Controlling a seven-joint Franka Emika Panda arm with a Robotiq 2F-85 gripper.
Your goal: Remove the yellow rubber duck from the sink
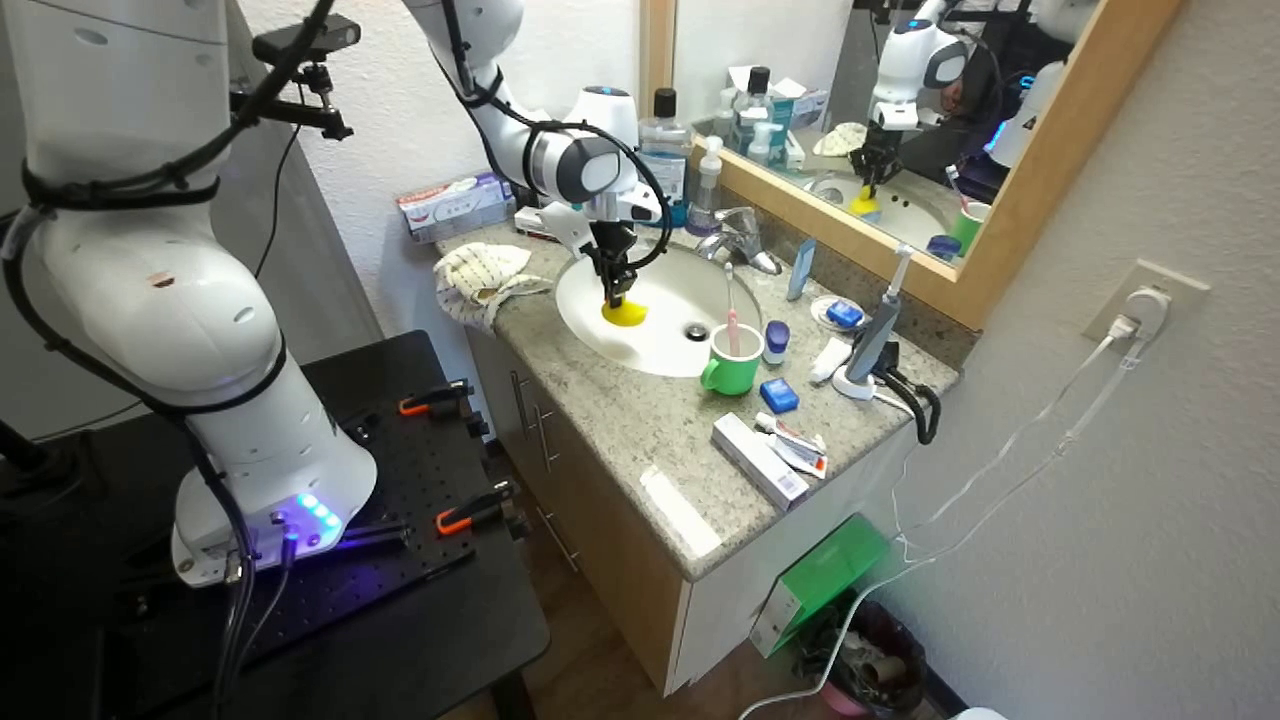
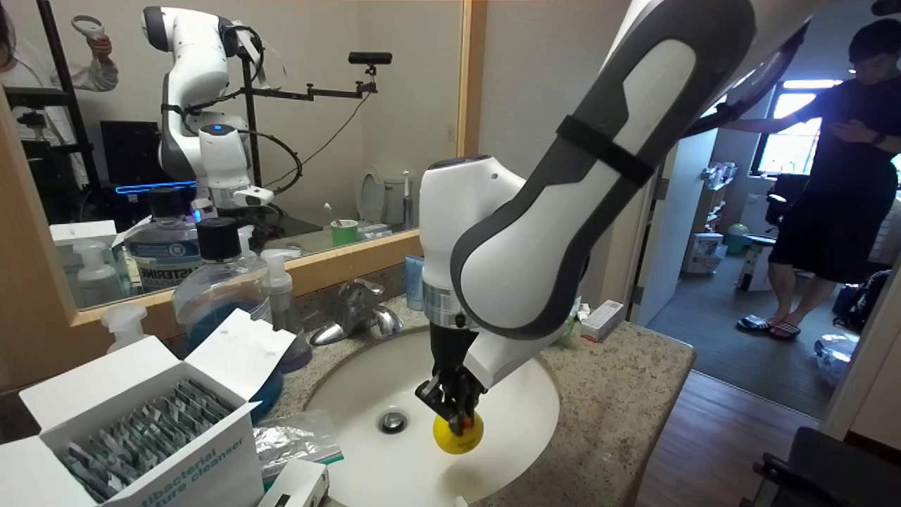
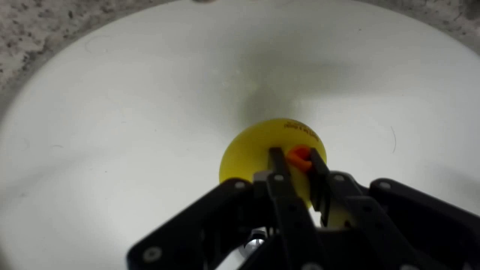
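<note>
Duck [image 1: 628,315], yellow, one: the jaws held it tight (orange beak [image 3: 298,162] between their tips), over the white sink [image 1: 655,354].

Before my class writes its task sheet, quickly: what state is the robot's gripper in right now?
Gripper: closed, holding the yellow rubber duck, with its fingers on either side of the orange beak.
</note>
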